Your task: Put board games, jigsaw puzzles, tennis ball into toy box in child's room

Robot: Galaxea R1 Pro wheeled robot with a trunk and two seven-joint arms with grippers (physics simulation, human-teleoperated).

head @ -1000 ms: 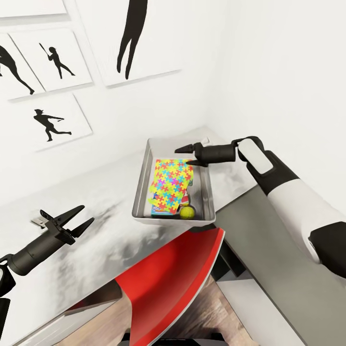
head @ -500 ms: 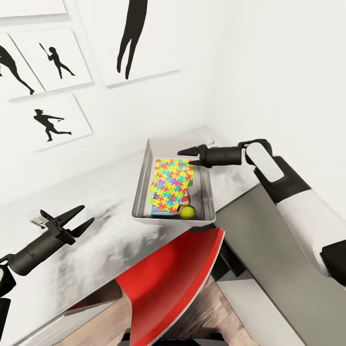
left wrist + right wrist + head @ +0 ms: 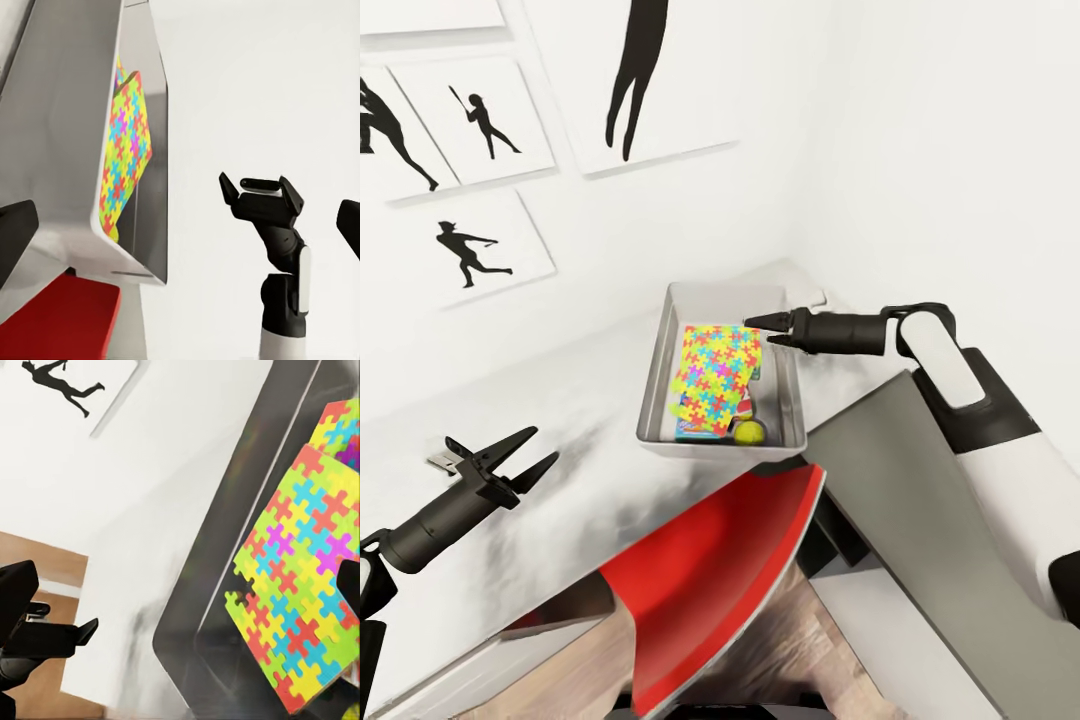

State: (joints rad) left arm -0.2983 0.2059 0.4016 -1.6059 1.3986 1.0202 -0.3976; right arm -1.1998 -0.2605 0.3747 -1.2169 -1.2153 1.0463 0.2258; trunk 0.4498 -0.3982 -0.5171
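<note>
While the toy box (image 3: 660, 375) sat on the light grey surface (image 3: 560, 440) near the middle of the head frame, it already had stuff in it: a jigsaw puzzle (image 3: 712, 375) lying flat on top, a board game (image 3: 690, 432) poking out under its lower edge, and the tennis ball (image 3: 749, 432) tucked in the box's lower right corner. A second puzzle sheet (image 3: 341, 427) peeked out from under the first at the upper right of the right wrist frame.

The right gripper (image 3: 770, 331) hung just at the box's right rim, a bit right of frame centre, fingers (image 3: 762, 320) parted and grasping nothing. The left gripper (image 3: 530, 456) hovered over the bare surface at the lower left, well apart from the box, fingers spread wide and empty too.

A red chair (image 3: 710, 570) back filled the bottom centre, tucked against the surface edge. Black sports silhouette pictures (image 3: 480, 120) hung on the white wall at the upper left.
</note>
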